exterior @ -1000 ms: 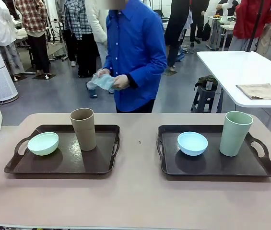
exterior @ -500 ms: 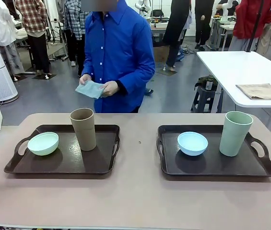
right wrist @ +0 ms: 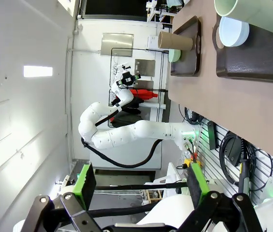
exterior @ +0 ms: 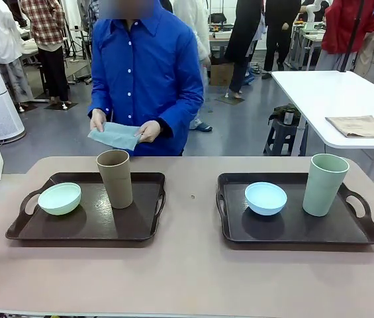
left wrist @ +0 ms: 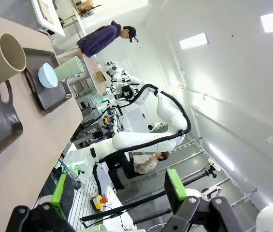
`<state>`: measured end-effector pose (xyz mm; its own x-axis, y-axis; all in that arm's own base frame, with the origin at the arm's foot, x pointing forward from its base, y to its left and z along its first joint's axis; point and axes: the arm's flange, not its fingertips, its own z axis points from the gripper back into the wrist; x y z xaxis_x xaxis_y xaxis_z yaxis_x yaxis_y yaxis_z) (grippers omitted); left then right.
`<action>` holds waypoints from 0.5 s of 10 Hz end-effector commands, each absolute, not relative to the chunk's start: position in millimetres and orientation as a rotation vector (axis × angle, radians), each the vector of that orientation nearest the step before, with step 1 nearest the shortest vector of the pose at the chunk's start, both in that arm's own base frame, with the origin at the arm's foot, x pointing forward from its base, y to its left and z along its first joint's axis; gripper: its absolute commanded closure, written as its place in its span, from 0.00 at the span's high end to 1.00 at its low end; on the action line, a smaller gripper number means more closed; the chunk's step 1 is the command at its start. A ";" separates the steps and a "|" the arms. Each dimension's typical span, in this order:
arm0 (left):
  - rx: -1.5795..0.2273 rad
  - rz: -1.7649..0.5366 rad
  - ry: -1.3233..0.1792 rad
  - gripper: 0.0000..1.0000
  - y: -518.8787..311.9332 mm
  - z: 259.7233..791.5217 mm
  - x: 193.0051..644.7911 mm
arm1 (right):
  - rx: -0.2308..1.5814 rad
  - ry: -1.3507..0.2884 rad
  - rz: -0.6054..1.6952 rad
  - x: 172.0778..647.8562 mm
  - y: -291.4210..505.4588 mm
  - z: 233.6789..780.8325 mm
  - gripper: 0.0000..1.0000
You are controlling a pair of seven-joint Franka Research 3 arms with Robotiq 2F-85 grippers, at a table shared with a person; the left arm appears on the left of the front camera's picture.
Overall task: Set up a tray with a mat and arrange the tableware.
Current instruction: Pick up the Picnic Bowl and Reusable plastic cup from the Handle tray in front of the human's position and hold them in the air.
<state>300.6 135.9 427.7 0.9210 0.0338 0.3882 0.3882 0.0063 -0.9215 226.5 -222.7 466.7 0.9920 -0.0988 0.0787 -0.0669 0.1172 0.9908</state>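
Beige worktop (exterior: 187,271) with two dark brown handled trays side by side, well apart from each other. On the left tray (exterior: 87,228): pale green bowl (exterior: 59,198) near the outer handle, brown cup (exterior: 115,179) upright just beside it toward the middle, looks like a small gap between them. On the right tray (exterior: 286,230): light blue bowl (exterior: 265,198) on the inner side, pale green cup (exterior: 325,184) upright near the outer handle, also not touching. All four pieces straight on the bare tray surfaces. At the far edge, person in a blue shirt (exterior: 148,73) holding a folded light blue mat (exterior: 115,136) at waist height, one hand (exterior: 98,120) on one end and the other hand (exterior: 149,131) on the other end, up behind the brown cup and clear of the worktop. Left gripper (left wrist: 117,191) spread wide, green pads well apart, pinching nothing, raised off the worktop and aimed out into the room, trays off at the edge of its wrist view. Same deal with the right gripper (right wrist: 141,180): jaws wide apart, nothing between them, trays and cups far off at the top of its wrist view.
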 end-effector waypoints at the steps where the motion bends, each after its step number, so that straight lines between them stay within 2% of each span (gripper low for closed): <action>1: -1.562 -0.291 -0.353 1.00 138.7 429.6 300.0 | 1.473 -0.143 -0.012 226.3 -223.2 465.2 1.00; 5: -1.562 -0.291 -0.353 1.00 138.7 429.6 300.0 | 1.473 -0.143 -0.012 226.3 -223.2 465.2 1.00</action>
